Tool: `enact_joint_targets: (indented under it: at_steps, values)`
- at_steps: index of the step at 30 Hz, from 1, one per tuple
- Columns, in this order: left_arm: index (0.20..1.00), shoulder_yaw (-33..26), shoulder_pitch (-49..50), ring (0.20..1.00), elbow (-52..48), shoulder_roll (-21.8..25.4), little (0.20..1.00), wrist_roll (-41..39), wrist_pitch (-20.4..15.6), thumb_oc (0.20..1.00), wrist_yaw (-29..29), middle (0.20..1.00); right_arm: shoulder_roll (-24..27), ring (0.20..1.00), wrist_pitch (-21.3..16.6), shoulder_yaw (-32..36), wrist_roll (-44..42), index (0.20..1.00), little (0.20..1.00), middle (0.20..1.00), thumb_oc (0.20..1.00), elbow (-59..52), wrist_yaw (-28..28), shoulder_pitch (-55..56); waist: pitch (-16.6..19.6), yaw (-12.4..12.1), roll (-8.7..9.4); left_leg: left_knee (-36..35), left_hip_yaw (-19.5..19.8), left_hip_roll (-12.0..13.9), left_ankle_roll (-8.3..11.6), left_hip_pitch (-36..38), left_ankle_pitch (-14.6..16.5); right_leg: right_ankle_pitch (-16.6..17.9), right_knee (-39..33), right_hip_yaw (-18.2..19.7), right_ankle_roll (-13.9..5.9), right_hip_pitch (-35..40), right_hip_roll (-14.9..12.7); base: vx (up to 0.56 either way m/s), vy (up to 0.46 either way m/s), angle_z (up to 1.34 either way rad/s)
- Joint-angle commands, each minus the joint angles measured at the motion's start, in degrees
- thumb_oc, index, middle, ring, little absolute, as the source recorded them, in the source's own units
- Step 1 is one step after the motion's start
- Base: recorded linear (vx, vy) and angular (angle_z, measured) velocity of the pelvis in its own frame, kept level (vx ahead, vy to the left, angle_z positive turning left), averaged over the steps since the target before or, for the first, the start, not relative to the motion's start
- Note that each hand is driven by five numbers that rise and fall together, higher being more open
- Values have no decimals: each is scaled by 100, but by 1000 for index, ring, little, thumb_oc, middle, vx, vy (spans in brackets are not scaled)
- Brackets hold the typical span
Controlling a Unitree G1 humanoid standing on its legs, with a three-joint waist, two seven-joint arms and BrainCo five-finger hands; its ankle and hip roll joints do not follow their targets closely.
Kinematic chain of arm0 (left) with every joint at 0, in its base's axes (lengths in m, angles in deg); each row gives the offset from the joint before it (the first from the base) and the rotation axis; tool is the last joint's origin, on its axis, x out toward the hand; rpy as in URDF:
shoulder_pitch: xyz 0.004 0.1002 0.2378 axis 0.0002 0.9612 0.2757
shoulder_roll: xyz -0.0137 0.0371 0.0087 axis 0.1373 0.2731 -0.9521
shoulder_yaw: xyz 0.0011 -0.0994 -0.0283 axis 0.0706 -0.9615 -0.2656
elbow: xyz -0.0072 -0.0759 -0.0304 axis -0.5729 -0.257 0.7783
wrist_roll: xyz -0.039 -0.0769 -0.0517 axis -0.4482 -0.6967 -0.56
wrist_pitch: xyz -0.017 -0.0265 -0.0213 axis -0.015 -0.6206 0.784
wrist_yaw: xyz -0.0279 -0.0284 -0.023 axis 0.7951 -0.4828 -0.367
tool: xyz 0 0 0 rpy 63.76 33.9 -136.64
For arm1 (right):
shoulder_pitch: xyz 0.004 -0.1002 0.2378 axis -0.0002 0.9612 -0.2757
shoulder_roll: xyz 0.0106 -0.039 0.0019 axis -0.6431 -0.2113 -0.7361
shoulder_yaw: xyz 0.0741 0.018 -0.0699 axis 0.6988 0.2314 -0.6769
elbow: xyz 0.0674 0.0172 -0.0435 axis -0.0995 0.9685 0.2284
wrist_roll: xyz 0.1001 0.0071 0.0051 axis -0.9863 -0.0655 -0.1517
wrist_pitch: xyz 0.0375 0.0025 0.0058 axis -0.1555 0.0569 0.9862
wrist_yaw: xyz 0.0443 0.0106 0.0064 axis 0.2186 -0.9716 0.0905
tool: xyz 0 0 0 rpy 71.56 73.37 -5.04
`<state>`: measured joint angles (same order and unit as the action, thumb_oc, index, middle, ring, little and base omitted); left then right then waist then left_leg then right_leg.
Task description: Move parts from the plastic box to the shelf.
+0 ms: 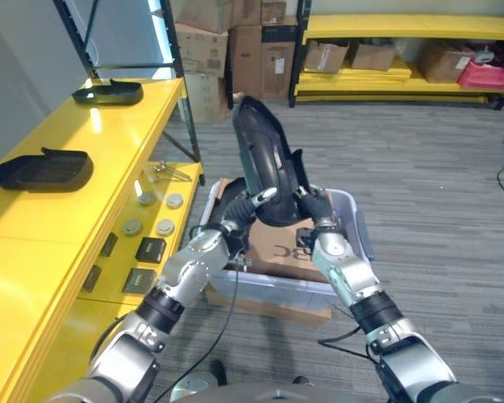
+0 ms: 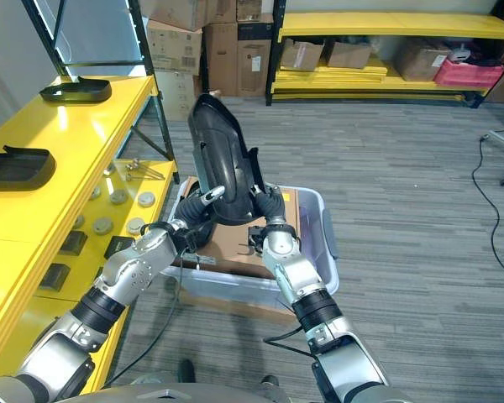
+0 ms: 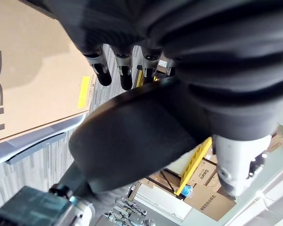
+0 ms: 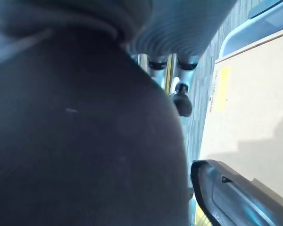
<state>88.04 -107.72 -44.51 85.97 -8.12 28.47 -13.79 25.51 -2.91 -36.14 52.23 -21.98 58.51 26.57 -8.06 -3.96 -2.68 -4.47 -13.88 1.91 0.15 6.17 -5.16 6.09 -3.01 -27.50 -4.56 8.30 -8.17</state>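
Left eye view. A large black moulded part [image 1: 265, 159] is held upright above the clear plastic box [image 1: 357, 227], lifted clear of the cardboard sheet [image 1: 281, 252] lying inside it. The right hand [image 1: 312, 206] grips its lower end, with the left hand open at the opposite side, probably to steady so long a piece. To the robot's left stands the yellow shelf [image 1: 59, 227], already carrying two similar black parts [image 1: 42, 170] on its top board; small round fittings [image 1: 155, 214] lie on a lower board.

Right eye view. The same arrangement: the part rises between the two hands, tilted slightly toward the shelf, which is judged to be its destination. Cardboard cartons [image 2: 210, 50] stand beyond.

Left wrist view. The left hand's fingers [image 3: 113, 70] are spread open beside the rim of the part, with the box wall and cardboard visible past them.

Right wrist view. The dark part covers most of the frame; the right hand's fingertips [image 4: 181, 101] wrap around its edge, closed on it. The box rim shows beside them.
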Motion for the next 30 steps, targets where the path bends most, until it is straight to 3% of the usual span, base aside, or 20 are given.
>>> enact_joint_targets:
  at_steps: [1,10,11,12,13,23,30]
  values:
    - [1000,521,-716,1000,113,-473,1000,3,-177,1000,66,1000,-328,200,-252,-250,-17,200,200,200,200,6,237,-804,301,-97,63,24,-59,273,236,181,422,-700,274,357,-587,175,-313,0,0,0]
    - [1000,577,-773,1000,97,-496,1000,656,-377,1000,16,1000,-468,200,-27,-406,50,200,200,200,200,-107,341,-821,295,-85,73,39,-72,270,235,201,432,-715,293,371,-579,186,-310,0,0,0]
    - [382,587,-809,382,46,-450,382,910,-421,382,82,382,-478,200,19,-438,58,200,200,200,200,-137,352,-824,301,-91,75,48,-69,274,235,183,425,-710,291,364,-574,178,-307,0,0,0]
    - [235,582,-817,235,42,-438,235,955,-423,235,98,235,-488,200,13,-448,65,200,200,200,200,-130,355,-819,290,-95,75,52,-69,272,236,197,433,-723,304,368,-575,190,-310,0,0,0]
    - [200,582,-832,200,16,-413,200,1041,-428,200,132,200,-500,200,12,-460,82,200,200,200,200,-123,365,-815,288,-100,75,54,-66,271,236,199,434,-726,306,366,-575,193,-309,0,0,0]
    - [200,517,-983,200,-369,84,200,2165,-352,200,237,200,-450,200,161,-501,66,200,200,200,200,-211,358,-802,334,-147,65,47,-34,256,240,195,431,-728,272,345,-570,222,-300,0,0,0]
    - [200,474,-970,200,-494,293,200,2248,-297,200,395,200,-428,200,186,-505,32,200,200,200,200,-236,325,-807,337,-181,40,50,-8,249,247,187,431,-738,268,330,-566,231,-297,0,0,0]
